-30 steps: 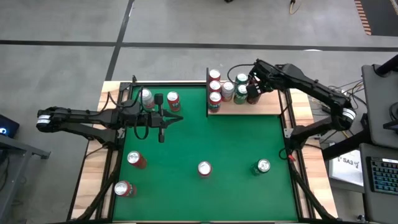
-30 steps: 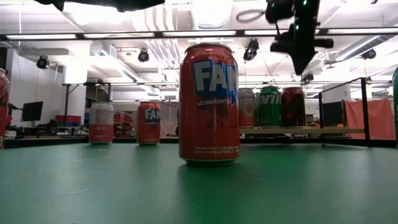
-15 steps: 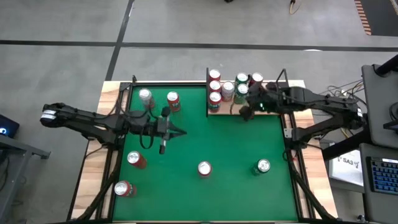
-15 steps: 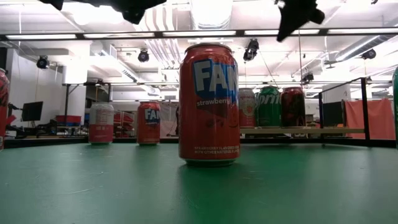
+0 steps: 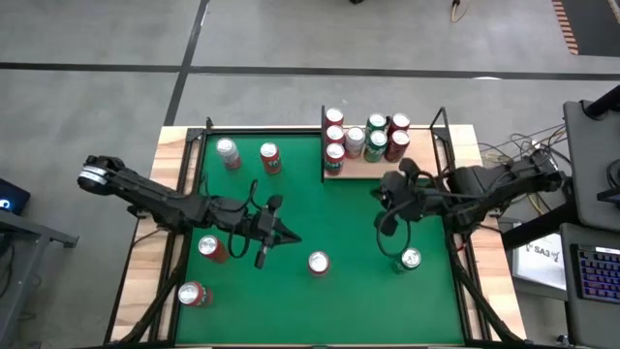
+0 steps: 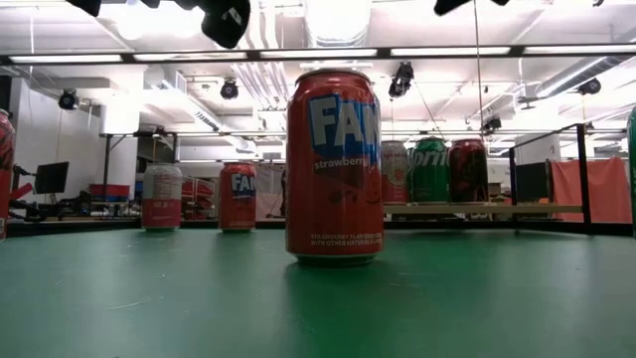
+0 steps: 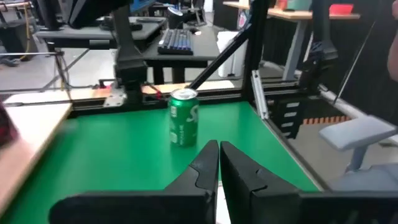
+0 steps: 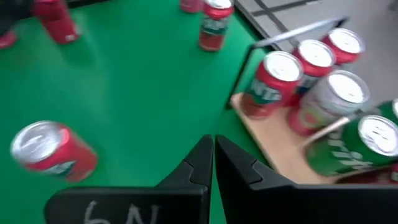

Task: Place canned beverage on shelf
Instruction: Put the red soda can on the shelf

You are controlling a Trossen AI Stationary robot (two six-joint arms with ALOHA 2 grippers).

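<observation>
The shelf (image 5: 417, 167), a pale wood board with black rods, stands at the table's far right. Several cans stand upright on it, among them a dark red can (image 5: 396, 143) and a green one (image 5: 376, 145). My right gripper (image 5: 380, 206) is shut and empty, above the green felt just near of the shelf. In its wrist view (image 8: 213, 149) the shelf cans are off to the right. My left gripper (image 5: 288, 237) is shut and empty over the table's middle left. In its wrist view (image 7: 218, 155) it points at a green can (image 7: 183, 117).
Loose cans stand upright on the felt: a silver one (image 5: 226, 150) and a red one (image 5: 270, 157) far left, two red ones (image 5: 211, 248) (image 5: 194, 294) near left, a red Fanta can (image 5: 318, 263) at the near middle and the green can (image 5: 410, 259) near right.
My right gripper has drawn back from the cans on the shelf, toward the near edge and a little left, off the shelf and over the felt. My left gripper has gone toward the near edge and the right. The cans have stayed where they were.
</observation>
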